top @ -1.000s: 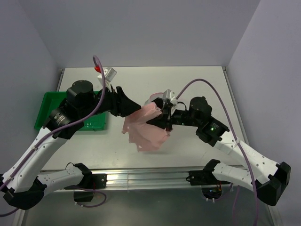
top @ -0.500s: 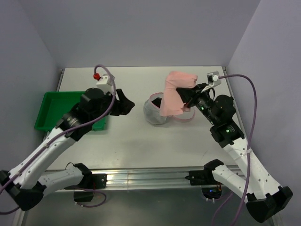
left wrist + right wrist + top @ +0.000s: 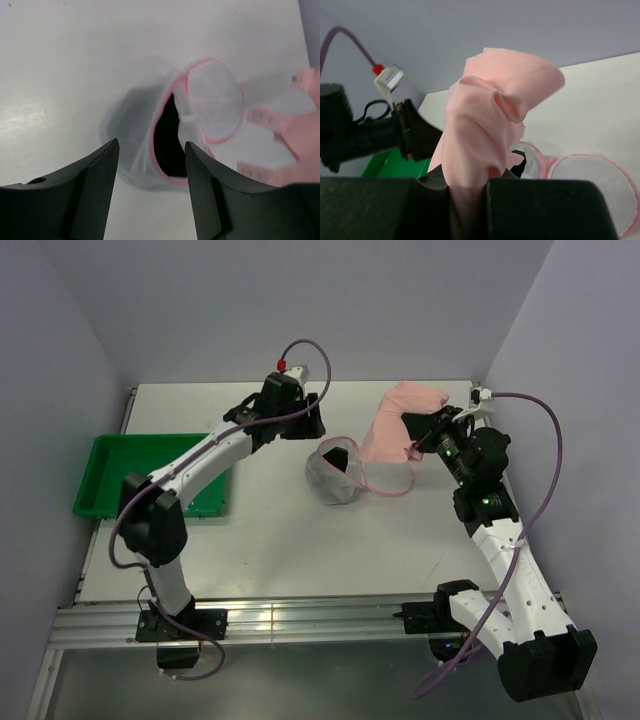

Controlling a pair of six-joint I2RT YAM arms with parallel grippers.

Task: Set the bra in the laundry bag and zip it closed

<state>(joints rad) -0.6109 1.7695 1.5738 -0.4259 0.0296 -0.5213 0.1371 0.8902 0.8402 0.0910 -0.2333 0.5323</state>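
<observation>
Pink fabric bra [image 3: 490,125] hangs pinched in my right hand [image 3: 418,440], high right of the round white-mesh laundry bag [image 3: 328,478], ready to drop in; my left hand [image 3: 151,146] hovers wide, empty.

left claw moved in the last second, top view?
Yes. The left claw has swung away from the green tray toward the far edge of the table, and is now open behind the laundry bag.
</observation>
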